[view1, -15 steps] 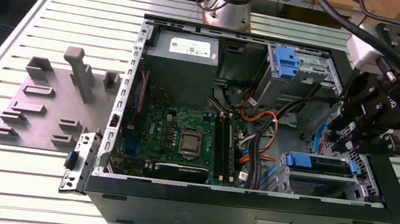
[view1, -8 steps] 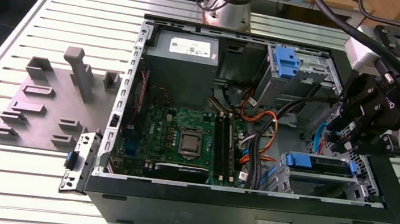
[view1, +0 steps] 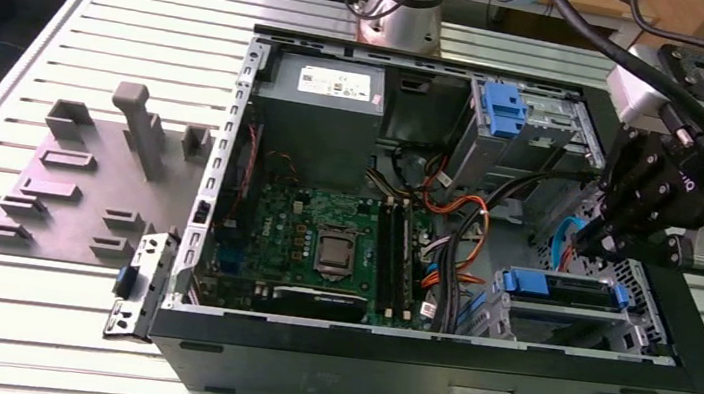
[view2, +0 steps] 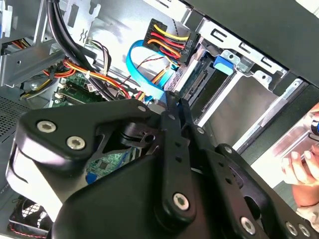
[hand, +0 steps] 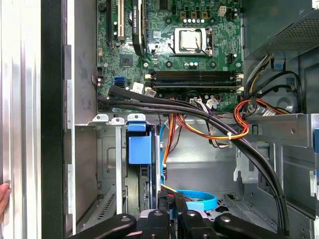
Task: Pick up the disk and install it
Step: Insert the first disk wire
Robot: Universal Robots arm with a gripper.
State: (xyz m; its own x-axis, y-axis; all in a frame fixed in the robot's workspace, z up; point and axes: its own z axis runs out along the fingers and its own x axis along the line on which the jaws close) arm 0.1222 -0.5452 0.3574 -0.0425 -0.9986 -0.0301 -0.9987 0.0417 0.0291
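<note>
Closed on the blue cable, the end effector hangs beside the disk at the case's four o'clock; best pressed in squarely, clear of the blue cable.

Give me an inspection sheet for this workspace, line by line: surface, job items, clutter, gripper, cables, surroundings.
Surface: slatted metal table carrying an open computer case.
Job's things: disk with blue rails sits in the case's drive bay.
Clutter: grey fixture plate beside the case.
Gripper: gripper shut, holding the blue cable, close to the disk.
Cables: blue ribbon cable and red-yellow wire plug by the disk.
Surroundings: a person's hand at the case's edge.
</note>
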